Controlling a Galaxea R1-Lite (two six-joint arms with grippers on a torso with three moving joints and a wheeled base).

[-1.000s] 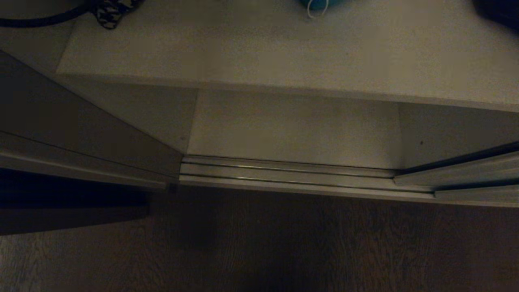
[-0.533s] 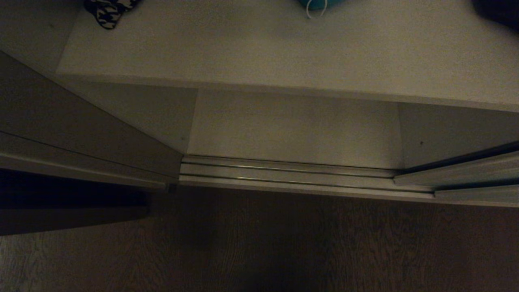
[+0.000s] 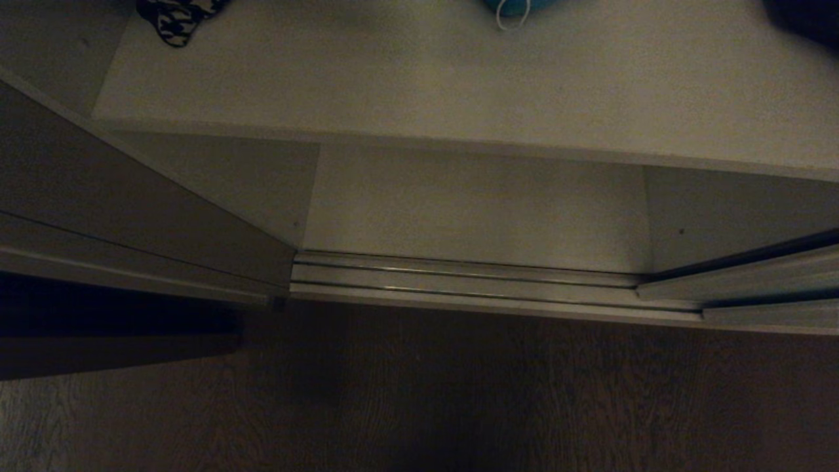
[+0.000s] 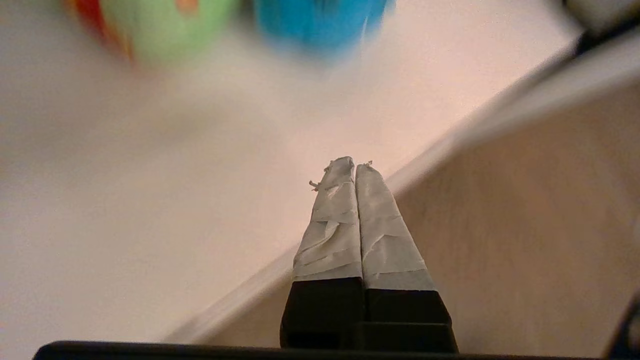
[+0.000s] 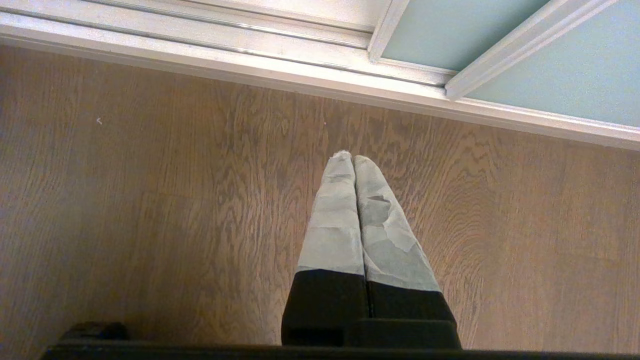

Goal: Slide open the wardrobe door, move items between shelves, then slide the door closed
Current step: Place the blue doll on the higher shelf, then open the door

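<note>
While the sliding wardrobe door [image 5: 430, 35] stands pushed open, the job looks to be at the moving step. The green toy [image 4: 165, 25] and the teal toy [image 4: 320, 20] sit side by side on the upper shelf [image 4: 125, 175], far in from its front edge. In the head view the teal toy pokes in at 12 o'clock.

The left gripper [image 4: 355, 167] hangs over the shelf edge, shut tight and holding nothing. Next it must open wide and reach in to one toy.

The right gripper [image 5: 352, 159] is shut too, parked over the wood floor [image 5: 150, 200].

A houndstooth bag [image 3: 174, 19] lies at 11 o'clock, well apart. Nothing seems to block the way.
</note>
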